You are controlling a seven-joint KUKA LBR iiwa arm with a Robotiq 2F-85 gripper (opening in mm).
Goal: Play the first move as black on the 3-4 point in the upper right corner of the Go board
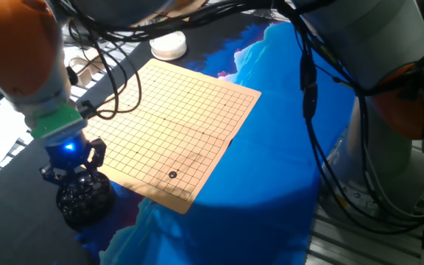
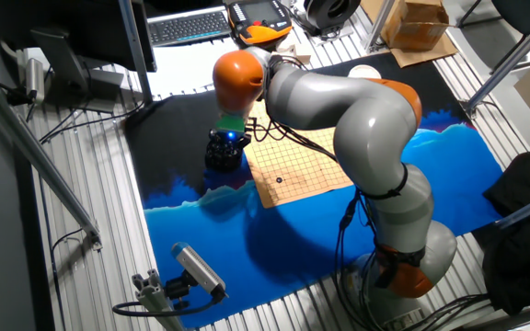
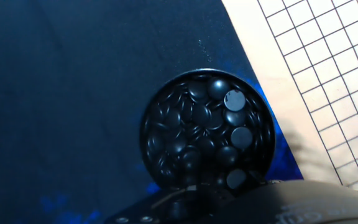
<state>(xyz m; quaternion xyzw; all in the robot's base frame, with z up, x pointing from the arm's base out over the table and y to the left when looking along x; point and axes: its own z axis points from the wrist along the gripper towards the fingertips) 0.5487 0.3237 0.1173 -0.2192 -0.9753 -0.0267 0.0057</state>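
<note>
A small glossy black stone [image 1: 172,174] lies on the wooden Go board [image 1: 197,96], on a point near the board's near corner; it also shows in the other fixed view [image 2: 279,180]. My gripper [image 1: 74,175] hangs straight over the round black bowl of black stones [image 1: 85,202], just off the board's left edge, with its tips at the bowl's rim. The hand view looks down into that bowl [image 3: 207,130], which is full of stones. The jaws stand part open, but I cannot tell whether they hold a stone.
A white round bowl [image 1: 168,46] stands beyond the board's far corner. Blue cloth [image 1: 271,162] covers the table under the board. Black cables [image 1: 116,66] hang over the far left of the board. A keyboard [image 2: 187,26] lies at the back.
</note>
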